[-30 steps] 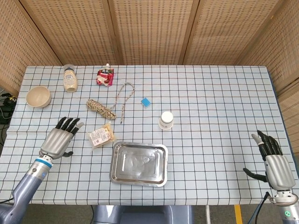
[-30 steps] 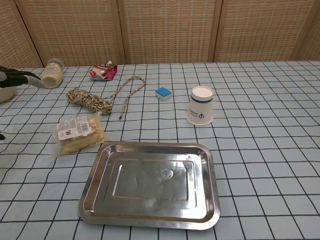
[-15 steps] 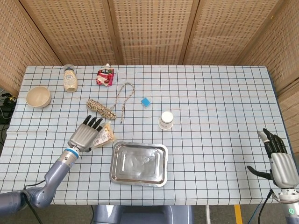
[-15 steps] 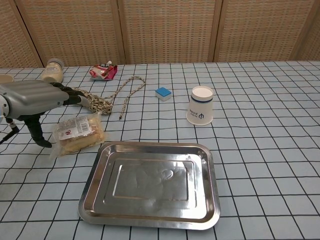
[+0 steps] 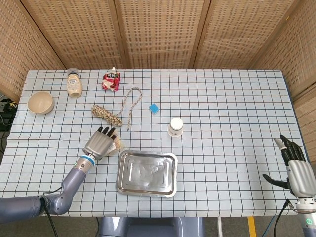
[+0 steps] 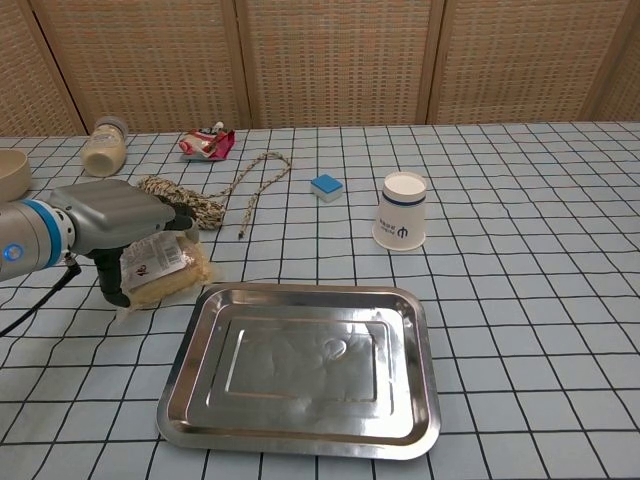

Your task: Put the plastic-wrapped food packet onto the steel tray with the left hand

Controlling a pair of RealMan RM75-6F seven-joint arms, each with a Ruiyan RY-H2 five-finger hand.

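Observation:
The plastic-wrapped food packet (image 6: 168, 266) lies on the checked cloth just left of the steel tray (image 6: 300, 365), which has nothing on it. My left hand (image 6: 118, 222) lies over the packet's left part, fingers stretched across its top and thumb down beside its near-left edge. No closed grip shows. In the head view the left hand (image 5: 100, 144) hides most of the packet (image 5: 117, 143), and the tray (image 5: 146, 173) sits to its right. My right hand (image 5: 297, 171) hangs off the table's right edge, fingers spread and holding nothing.
A coil of rope (image 6: 185, 195) lies just beyond the left hand's fingers. A paper cup (image 6: 401, 210) and a blue block (image 6: 325, 186) stand behind the tray. A red pouch (image 6: 207, 144), a bottle (image 6: 103, 145) and a bowl (image 6: 10, 172) sit at the far left.
My left hand has moved right across the cloth, from left of the packet to lying over it. The packet has not visibly shifted. The right hand has drifted slightly right.

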